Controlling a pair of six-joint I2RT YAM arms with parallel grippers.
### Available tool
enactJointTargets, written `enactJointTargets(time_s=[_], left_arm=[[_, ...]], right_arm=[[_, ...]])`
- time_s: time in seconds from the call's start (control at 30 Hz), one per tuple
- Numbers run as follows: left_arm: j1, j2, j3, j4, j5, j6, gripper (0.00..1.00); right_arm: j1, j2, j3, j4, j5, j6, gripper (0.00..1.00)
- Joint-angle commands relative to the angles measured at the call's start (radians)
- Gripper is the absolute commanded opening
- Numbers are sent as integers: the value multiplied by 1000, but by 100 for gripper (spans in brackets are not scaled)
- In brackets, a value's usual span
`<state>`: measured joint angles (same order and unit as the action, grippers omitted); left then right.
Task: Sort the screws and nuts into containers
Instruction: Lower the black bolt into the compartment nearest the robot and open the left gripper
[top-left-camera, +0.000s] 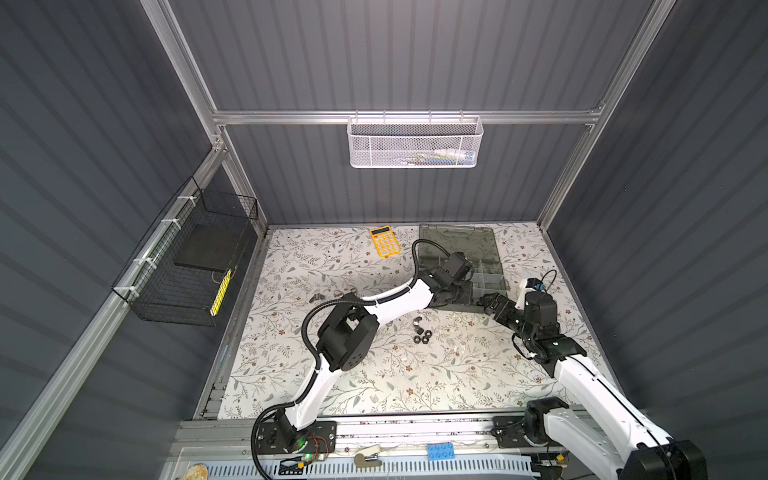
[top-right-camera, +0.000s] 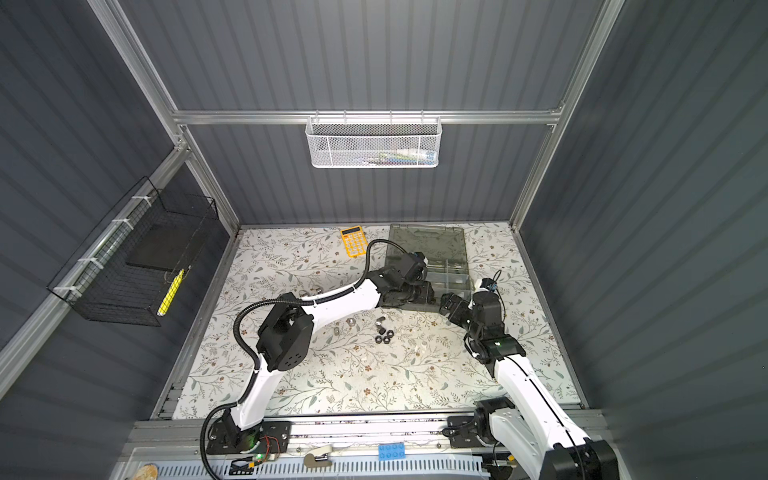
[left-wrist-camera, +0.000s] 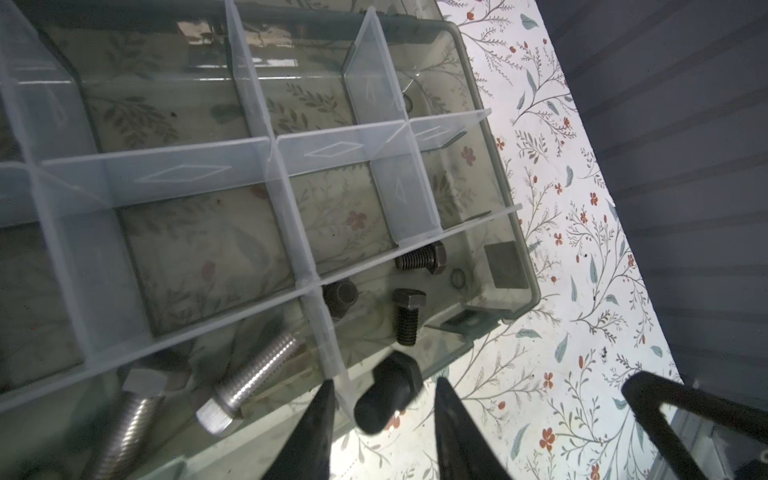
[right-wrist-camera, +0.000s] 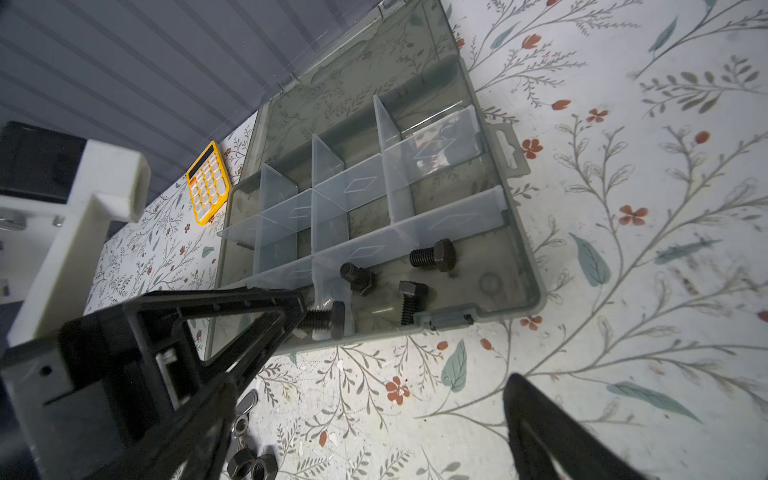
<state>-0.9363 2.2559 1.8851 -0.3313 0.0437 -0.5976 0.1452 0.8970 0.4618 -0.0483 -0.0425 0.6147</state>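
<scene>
Hovering at the box (right-wrist-camera: 498, 266): left tool (left-wrist-camera: 385, 380) ajar around black screw (left-wrist-camera: 384, 395), right tool (right-wrist-camera: 370, 380) open.

Both top views are lit evenly from above — the floral desk (top-left-camera: 374, 374) reads pale and bright against the dim grey walls (top-left-camera: 83, 124). Shadows under the arms (top-left-camera: 395, 295) are soft and faint, and the wide lens splays the frame rails (top-left-camera: 407, 117) toward the corners. In the left wrist view the black screw (left-wrist-camera: 388, 390) at the organizer box (left-wrist-camera: 505, 232) rim is smeared, the silver screws (left-wrist-camera: 249, 374) are soft, and the clear dividers (left-wrist-camera: 174, 166) look milky under white glare. In the right wrist view the bare desk beside the box is washed pale — the foreground is dark and out of focus.
</scene>
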Motion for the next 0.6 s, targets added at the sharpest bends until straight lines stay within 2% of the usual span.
enactJointTargets(time_s=[0.0, 0.23, 0.57], left_arm=[[-6, 33, 53, 13, 22, -13, 40], [-6, 42, 61, 6, 9, -8, 43], [-1, -45, 18, -26, -47, 36, 53]], right_arm=[[-8, -13, -15, 24, 0, 12, 99], [-13, -27, -22, 24, 1, 13, 99], [-18, -33, -29, 25, -1, 10, 99]])
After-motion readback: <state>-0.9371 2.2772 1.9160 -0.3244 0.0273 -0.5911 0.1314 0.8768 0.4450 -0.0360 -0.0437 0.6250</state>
